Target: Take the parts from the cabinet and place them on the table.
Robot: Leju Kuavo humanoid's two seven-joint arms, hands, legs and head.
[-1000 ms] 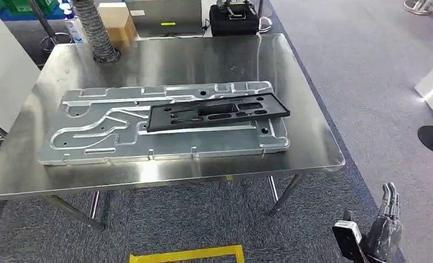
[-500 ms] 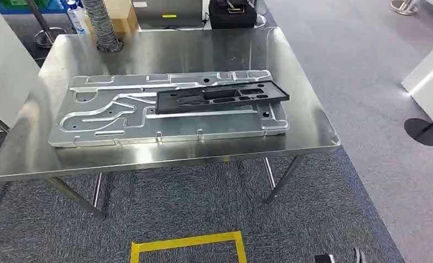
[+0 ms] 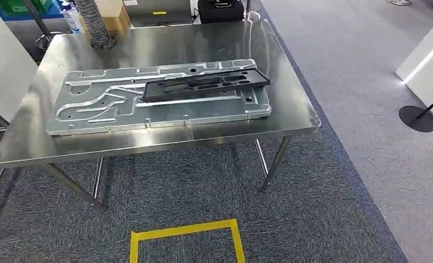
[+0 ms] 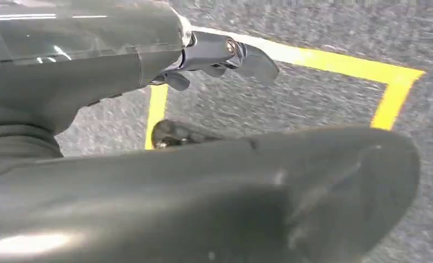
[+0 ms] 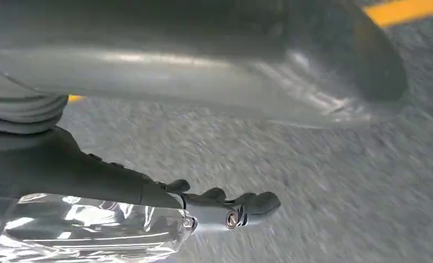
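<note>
A large silver machined plate point(image 3: 93, 109) lies flat on the steel table point(image 3: 176, 38). A long black frame part point(image 3: 203, 86) rests on top of the plate, toward its right half. My left hand point(image 4: 220, 55) hangs over the grey carpet with its fingers stretched out and nothing in them. My right hand point(image 5: 225, 205) also hangs above the carpet, fingers extended and holding nothing. Both hands are well away from the table.
A yellow tape square point(image 3: 184, 233) marks the carpet in front of the table. A white cabinet side point(image 3: 3, 66) stands at the left, a white unit point(image 3: 428, 55) and a black round base point(image 3: 417, 118) at the right. A ribbed hose point(image 3: 91, 22) comes down onto the table's back left part and a black case point(image 3: 220, 10) sits behind the table.
The camera has moved, so the table now sits higher and farther in the head view. My right hand, seen at the lower right a second ago, has left that view.
</note>
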